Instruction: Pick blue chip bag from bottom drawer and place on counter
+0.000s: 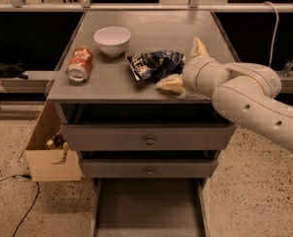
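Observation:
The blue chip bag lies crumpled on the counter, near its front middle. My gripper is just right of the bag, low over the counter, with its two cream fingers spread open; one tip points back and the other lies by the bag's front edge. Nothing is held between them. The bottom drawer is pulled out below, and its grey floor is bare.
A white bowl stands at the counter's back left. A red soda can lies on its side at the left. Two upper drawers with knobs are closed. A cardboard box sits on the floor to the left.

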You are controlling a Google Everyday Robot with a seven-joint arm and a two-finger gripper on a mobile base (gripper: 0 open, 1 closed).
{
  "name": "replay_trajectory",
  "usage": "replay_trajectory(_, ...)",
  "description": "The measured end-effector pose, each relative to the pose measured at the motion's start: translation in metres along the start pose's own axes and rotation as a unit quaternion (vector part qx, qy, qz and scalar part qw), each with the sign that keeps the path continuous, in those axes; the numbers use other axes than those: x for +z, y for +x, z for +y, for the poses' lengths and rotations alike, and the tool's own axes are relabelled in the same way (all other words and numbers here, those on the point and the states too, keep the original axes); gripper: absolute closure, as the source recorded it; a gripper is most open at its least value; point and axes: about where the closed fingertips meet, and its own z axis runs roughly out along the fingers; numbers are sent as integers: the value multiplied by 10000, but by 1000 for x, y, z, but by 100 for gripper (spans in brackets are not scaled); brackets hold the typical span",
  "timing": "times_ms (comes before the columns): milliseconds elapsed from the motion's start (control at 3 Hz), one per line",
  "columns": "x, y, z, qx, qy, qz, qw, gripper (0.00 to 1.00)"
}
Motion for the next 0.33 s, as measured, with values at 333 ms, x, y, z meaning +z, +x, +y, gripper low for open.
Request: replay_trajectory(333, 0, 0, 0, 0, 0, 0, 10000, 0)
